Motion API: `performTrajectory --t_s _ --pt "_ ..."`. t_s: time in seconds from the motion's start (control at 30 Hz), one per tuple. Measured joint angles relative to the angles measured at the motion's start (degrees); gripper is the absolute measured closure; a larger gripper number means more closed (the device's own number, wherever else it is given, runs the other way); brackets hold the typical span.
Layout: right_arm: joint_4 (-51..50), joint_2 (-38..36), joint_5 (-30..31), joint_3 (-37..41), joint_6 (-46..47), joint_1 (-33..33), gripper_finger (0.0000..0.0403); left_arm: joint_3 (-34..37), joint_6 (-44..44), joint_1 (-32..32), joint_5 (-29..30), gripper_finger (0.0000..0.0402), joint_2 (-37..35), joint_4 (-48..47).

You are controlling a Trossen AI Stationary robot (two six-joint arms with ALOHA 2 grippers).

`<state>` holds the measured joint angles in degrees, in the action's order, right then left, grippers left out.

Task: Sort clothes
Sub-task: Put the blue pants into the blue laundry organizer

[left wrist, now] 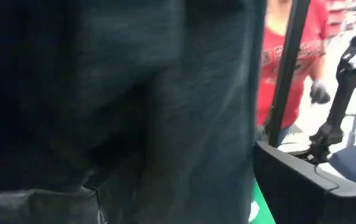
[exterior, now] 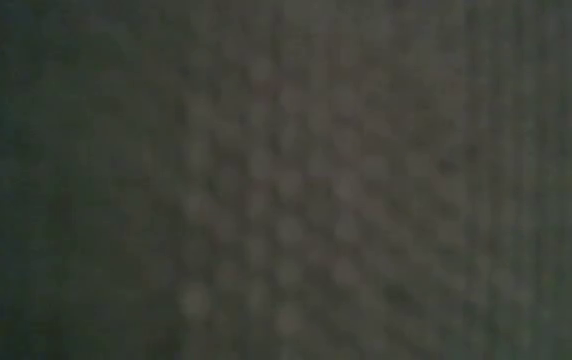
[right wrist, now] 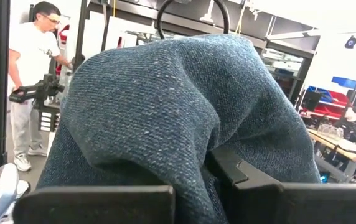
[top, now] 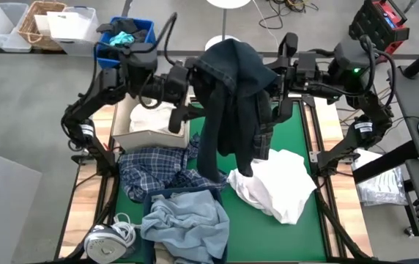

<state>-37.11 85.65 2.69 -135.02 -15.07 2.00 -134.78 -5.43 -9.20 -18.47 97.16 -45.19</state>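
A dark navy garment [top: 231, 103] is held up over the far middle of the green table, between my left gripper [top: 193, 75] and my right gripper [top: 272, 79]. Its legs hang down to the white shirt [top: 275, 187]. The same cloth fills the left wrist view [left wrist: 134, 112] and drapes over my right gripper [right wrist: 200, 199]. A blue-white plaid shirt [top: 154, 167] lies on the table's left part. Light blue denim [top: 187, 224] lies bunched at the near edge. Dark cloth covers the whole low view. My left gripper is at the navy garment's upper left part [top: 198, 70], coming level from the table's left. The cloth itself hides the fingers and the place of contact. My right gripper has a fold of the garment's upper right part [right wrist: 196, 180] between its two fingers [right wrist: 97, 205], coming level from the table's right. The cloth bulges up over the fingers and hangs down beyond them, lifted off the table at the top.
A cardboard box [top: 132, 136] with white clothes stands at the table's left. A blue bin [top: 107, 48] with a black and teal bundle sits beyond the far left corner. A grey object with a white cord [top: 110, 236] lies at the near left. People stand in the room behind.
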Motion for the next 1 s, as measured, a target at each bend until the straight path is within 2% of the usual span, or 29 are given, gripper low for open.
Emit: performTrajectory --t_s 0.1,0.17,0.3,0.43,0.5,0.57,0.73,0.87,1.0 --pt "0.1 0.0 0.3 0.0 0.5 0.0 0.0378 0.0 2.4 1.4 2.1 0.0125 0.8 1.7" --pt "0.0 0.0 0.3 0.0 0.5 0.0 0.0378 0.0 2.9 2.7 7.3 0.0125 1.3 1.7" --pt "-0.4 0.0 0.5 0.1 0.5 0.0 0.0378 -0.1 2.9 5.3 27.0 0.0125 2.0 0.5" --pt "-0.1 0.1 0.7 0.1 0.9 0.0 0.0378 -0.1 2.0 6.4 41.6 0.0125 1.7 -0.1" --pt "0.0 0.1 0.8 0.1 0.9 0.1 0.0378 -0.1 1.4 6.7 47.0 0.0124 1.6 0.0" --pt "0.1 0.1 0.8 0.1 0.9 0.1 0.0378 -0.1 0.2 6.9 49.3 0.0124 1.5 -0.1" --pt "0.2 0.1 0.5 0.1 0.9 0.1 0.0378 -0.1 -0.6 7.1 50.6 0.0125 1.4 -0.3" --pt "0.1 0.1 0.5 0.1 1.0 0.0 0.0378 -0.1 -0.8 7.1 58.2 0.0125 1.4 -0.2" --pt "0.3 0.1 0.5 0.1 0.8 0.0 0.0378 -0.1 -2.9 6.5 59.6 0.0125 1.4 2.3"
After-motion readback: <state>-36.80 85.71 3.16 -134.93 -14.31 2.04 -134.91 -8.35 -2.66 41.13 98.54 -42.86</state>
